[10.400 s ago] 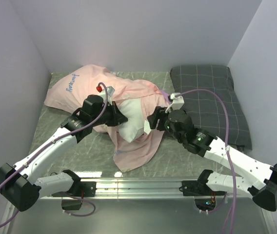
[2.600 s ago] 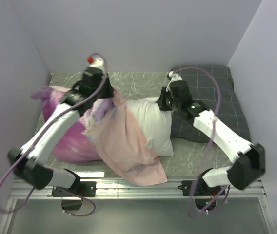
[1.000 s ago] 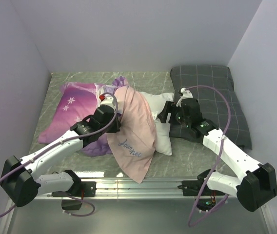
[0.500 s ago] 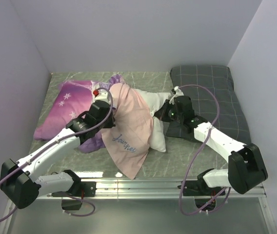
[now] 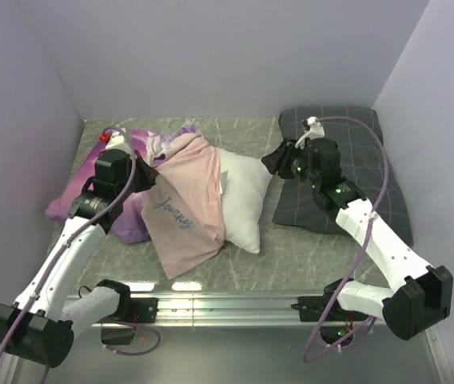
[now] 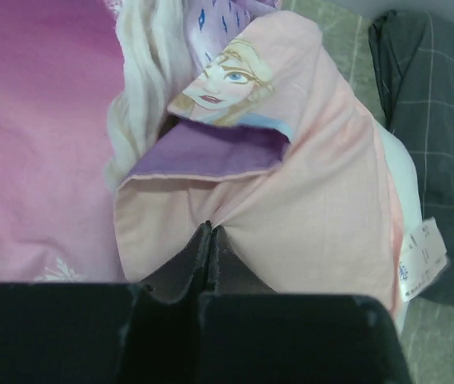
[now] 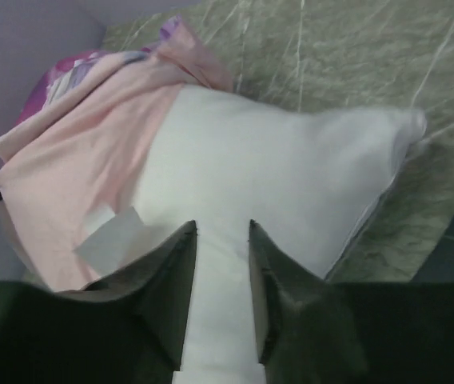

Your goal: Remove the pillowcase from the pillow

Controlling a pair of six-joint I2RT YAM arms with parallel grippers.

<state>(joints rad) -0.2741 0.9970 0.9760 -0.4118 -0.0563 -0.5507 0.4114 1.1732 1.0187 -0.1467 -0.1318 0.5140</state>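
Fabric of the pillowcase (image 6: 315,184) is being pinched by the left gripper (image 6: 209,240), its jaws being pressed together on a fold of the salmon inside with no gap showing; in the overhead view the left gripper (image 5: 149,178) is being held at the left edge of the pillowcase (image 5: 183,204), which is being draped, inside out, over the left half of the pillow (image 5: 243,196); the printed purple-pink part is being bunched to the left on the table (image 5: 291,256), a cartoon face being shown at the turned-back edge in the left wrist view; the pillow's right half is being left bare, its far-right corner lying just beside the dark grey checked pillow (image 5: 347,168); the right gripper (image 5: 278,160) is being held over that corner, and in its own camera the right gripper (image 7: 217,272) is being shown with jaws parted a little, the white pillow (image 7: 291,160) being seen through the gap and nothing being clamped; a white label (image 7: 109,236) is being shown beside the salmon edge.
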